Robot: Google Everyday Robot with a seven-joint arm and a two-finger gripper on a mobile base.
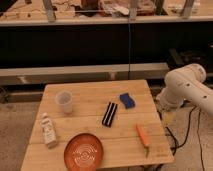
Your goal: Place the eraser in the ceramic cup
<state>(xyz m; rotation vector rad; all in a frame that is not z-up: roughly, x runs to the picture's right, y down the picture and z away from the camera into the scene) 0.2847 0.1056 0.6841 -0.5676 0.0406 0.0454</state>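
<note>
The eraser [109, 114] is a black oblong block with a pale stripe along its length, lying flat near the middle of the wooden table [90, 90]. The ceramic cup [64, 101] is pale and stands upright at the table's left, well apart from the eraser. Only the white arm [186, 86] shows, bent beside the table's right edge. My gripper is not visible; it is out of view beyond or below that arm, away from both objects.
A blue sponge [127, 100] lies just right of the eraser. An orange carrot-like item [143, 135] lies front right. An orange plate [83, 151] sits at the front and a white bottle [48, 130] lies front left. A dark shelf unit [100, 45] stands behind the table.
</note>
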